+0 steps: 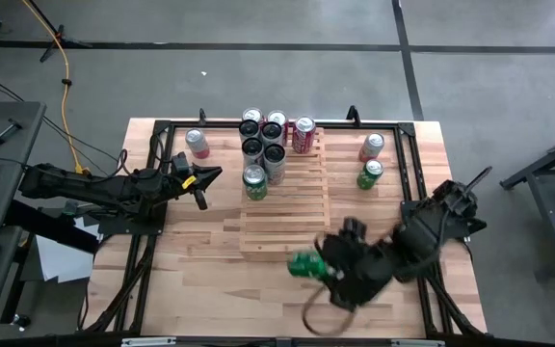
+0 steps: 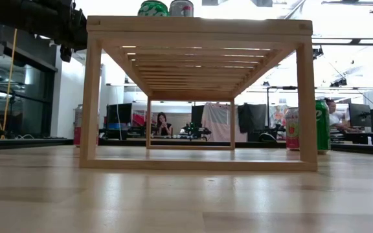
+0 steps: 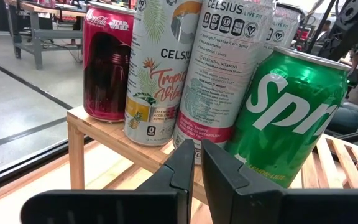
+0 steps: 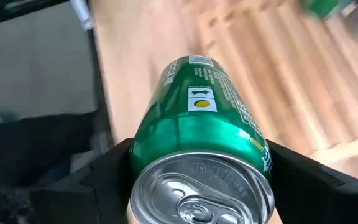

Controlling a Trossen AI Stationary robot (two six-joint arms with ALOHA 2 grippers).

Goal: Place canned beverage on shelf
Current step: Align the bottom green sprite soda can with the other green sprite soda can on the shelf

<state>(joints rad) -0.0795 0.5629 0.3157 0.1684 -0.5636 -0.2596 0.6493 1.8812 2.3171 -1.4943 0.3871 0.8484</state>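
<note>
The light-wood slatted shelf (image 1: 285,198) stands mid-table. Several cans stand upright on its far end, among them a green Sprite can (image 1: 254,181); they also show close in the left wrist view (image 3: 284,112). My right gripper (image 1: 328,272) is shut on a green can (image 1: 304,264) over the table, just off the shelf's near edge. My left gripper (image 1: 200,189) is shut and empty, held left of the shelf with its fingers (image 3: 188,165) pointing at the cans there. My right gripper pinches the green can between its two fingers (image 4: 107,171), on opposite sides of the can's wall near its top end (image 4: 145,146). The can lies along the fingers, its lid toward the wrist and its bottom pointing away. It is tilted and lifted clear of the table.
A pink can (image 1: 198,144) stands on the table left of the shelf. A red can (image 1: 372,146) and a green can (image 1: 370,173) stand to its right, and show in the low view (image 2: 322,126). The shelf's near slats (image 1: 282,226) are bare.
</note>
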